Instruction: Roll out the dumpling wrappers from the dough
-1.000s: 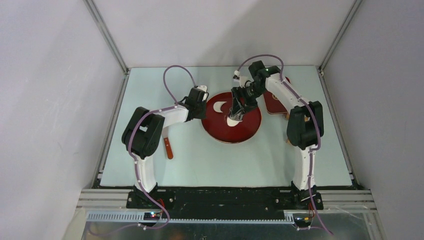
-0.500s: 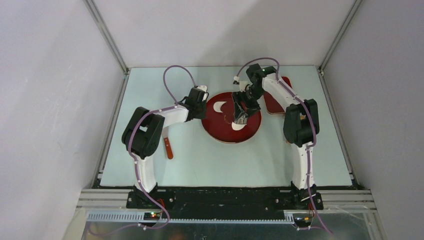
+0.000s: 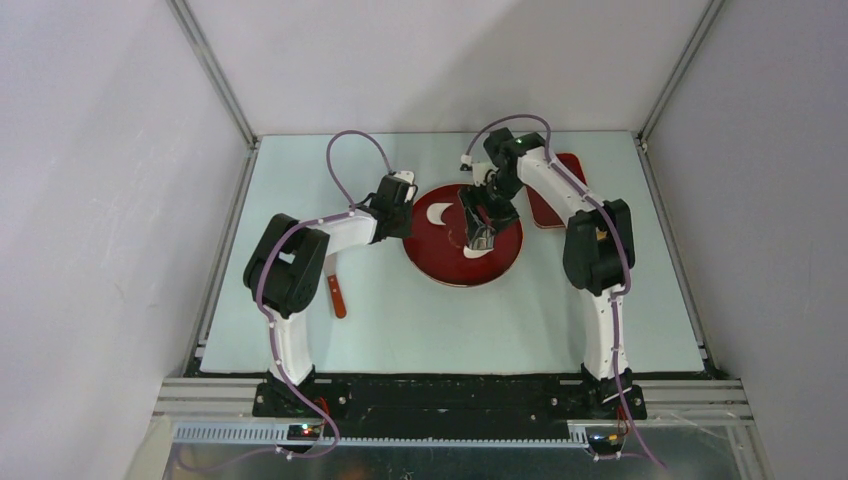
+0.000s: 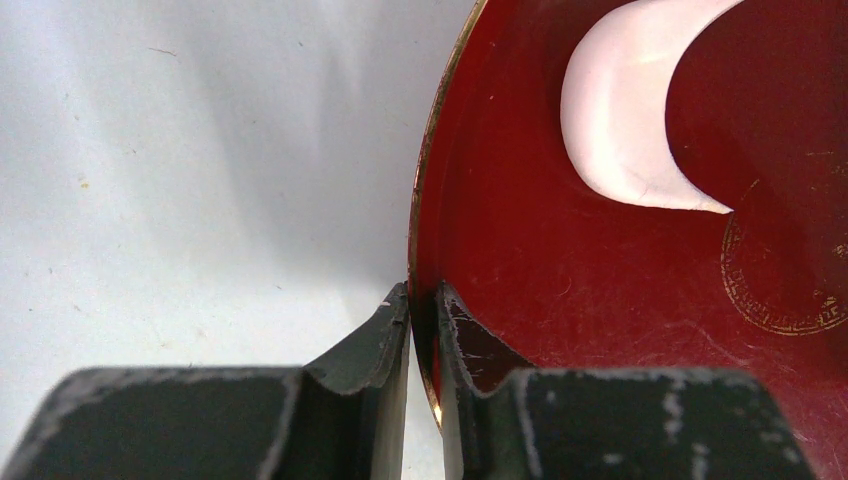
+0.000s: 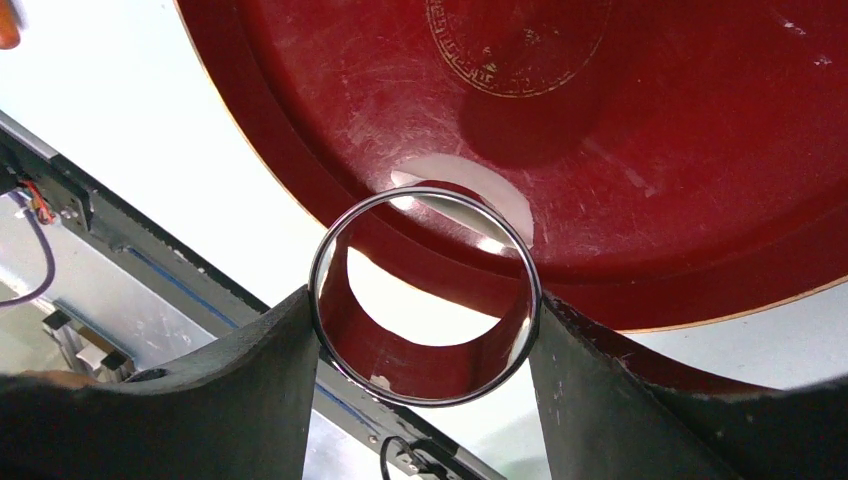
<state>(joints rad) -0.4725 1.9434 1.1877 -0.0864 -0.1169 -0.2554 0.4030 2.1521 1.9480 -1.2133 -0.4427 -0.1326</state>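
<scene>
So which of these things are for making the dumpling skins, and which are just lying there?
For the job:
- dough crescent
- dough scrap
- metal ring
- red plate the dough lies on

Just lying about:
- brown-handled tool
- other red thing, half hidden behind the right arm

You have two arms built alike, the left arm [image 3: 345, 230] and the right arm [image 3: 555, 180]: smooth white link shells between bulky black joint housings [image 3: 285, 265]. A thin purple cable [image 3: 356, 132] loops along each arm down to a black base plate [image 3: 300, 395]. Your left end effector [image 4: 422, 295] has dark grey fingers [image 4: 370, 345], scuffed and chipped whitish at the edges. Your right end effector [image 5: 425, 300] has broad matte dark fingers [image 5: 250, 380] with curved inner faces.
</scene>
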